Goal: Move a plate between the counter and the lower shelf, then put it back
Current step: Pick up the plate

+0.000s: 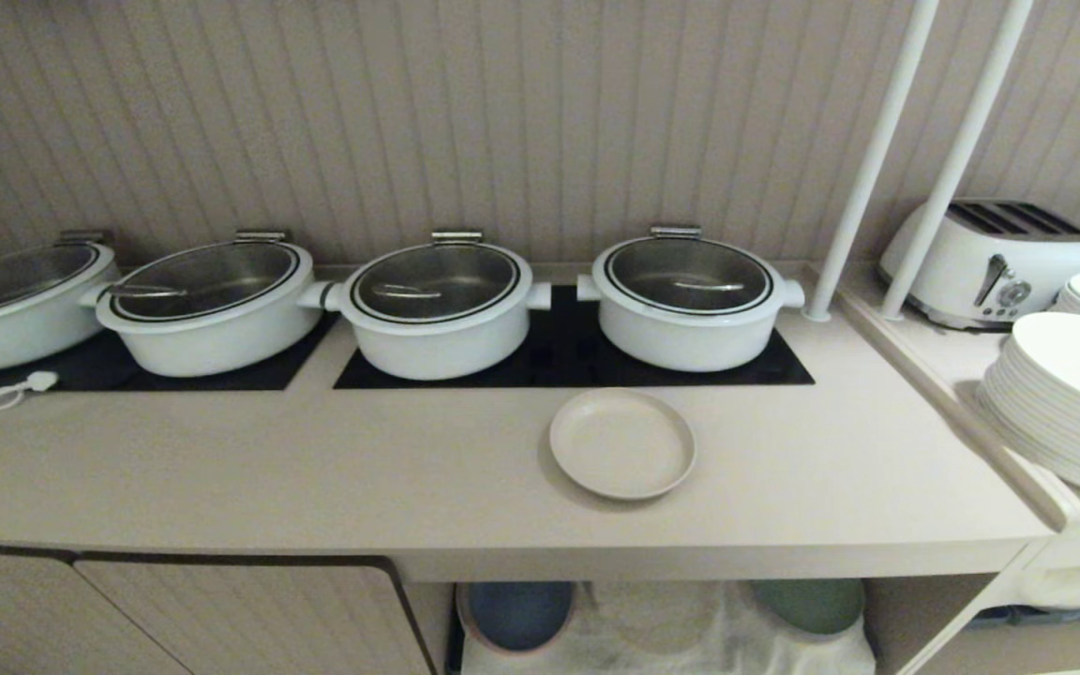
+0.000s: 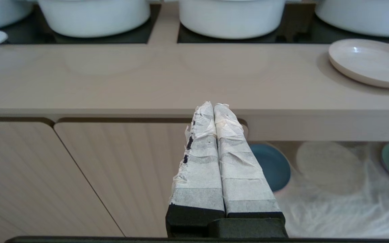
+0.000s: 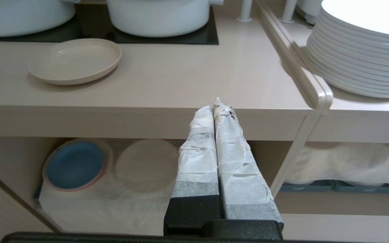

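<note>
Plate (image 1: 622, 442) flat on counter (image 1: 315, 469), just before right hob panel; round, no long axis. Both grippers pressed closed, empty, below counter edge. Right gripper (image 3: 217, 105) judged nearer than left gripper (image 2: 212, 107). Lower shelf (image 3: 86, 206) beneath.

Left gripper (image 2: 213, 105): two long, flat-sided fingers (image 2: 199, 162) that taper from a broad base to a narrow tip. Each is wrapped along nearly its full length in white crinkled tape or gauze-like paper, laid in overlapping bands with visible seams. Wrapping frayed and torn along one outer edge, black material showing through in small gaps. Bands nearest the base look greyer. Finger bases are matte black blocks seated in a black mount.

Right gripper (image 3: 217, 103): same build, with white wrapped fingers (image 3: 198, 158) on black blocks. Tape creased, ragged at the tips, one tip showing dark specks. A dark bar runs below each mount.
</note>
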